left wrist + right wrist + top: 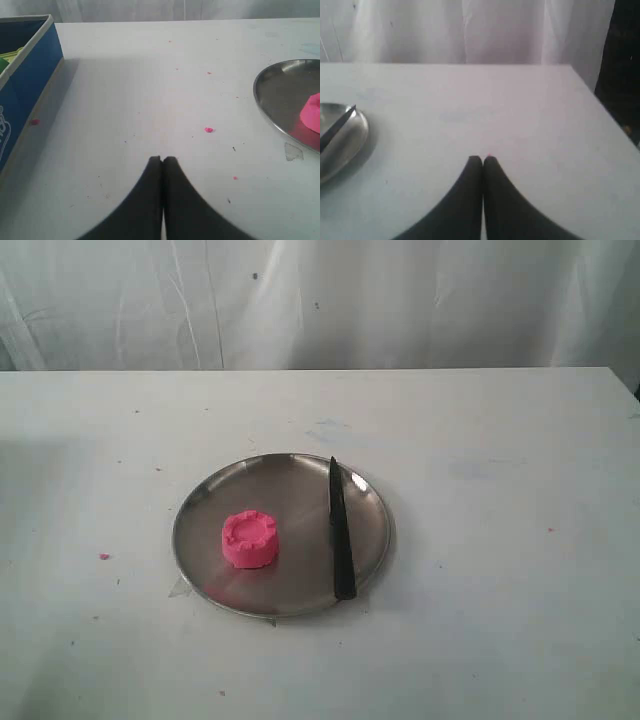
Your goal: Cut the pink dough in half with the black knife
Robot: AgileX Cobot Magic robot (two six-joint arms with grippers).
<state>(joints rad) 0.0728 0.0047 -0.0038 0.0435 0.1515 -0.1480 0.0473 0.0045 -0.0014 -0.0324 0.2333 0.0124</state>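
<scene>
The pink dough, a soft dimpled puck, sits toward nine o'clock on the shiny round steel plate. The slim matte black knife lies at three o'clock. The left gripper and right gripper are clenched, empty.

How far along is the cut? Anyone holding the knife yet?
Nothing done: the dough is one whole puck on the plate. Nothing in hand: the knife lies beside it, and the left gripper and right gripper are shut, empty, off the plate. Remaining: grasp knife, halve dough.

Wrist views crop blue box, pink dough and steel plate at picture edges, black knife mostly cropped too
</scene>
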